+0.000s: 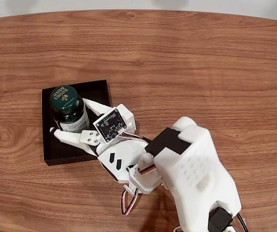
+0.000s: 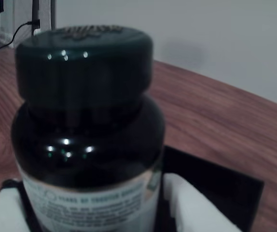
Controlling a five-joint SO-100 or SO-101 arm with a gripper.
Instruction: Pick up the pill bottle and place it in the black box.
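The pill bottle [image 1: 69, 108] stands upright inside the black box [image 1: 99, 92], toward its far-left part in the fixed view. It is dark, with a green lettered cap and a white label. My white gripper [image 1: 68, 116] reaches in from the lower right, one finger on each side of the bottle, opening. Close up in the wrist view, the pill bottle [image 2: 85, 130] towers over the frame, with white fingers [image 2: 191, 205] flanking its label at the bottom. The black box [image 2: 225, 188] lies under and behind it.
The box sits on a wooden table [image 1: 201, 72] with open surface all round. The table's far edge meets a pale wall at the top of the fixed view. My arm's white body [image 1: 191, 169] covers the lower right.
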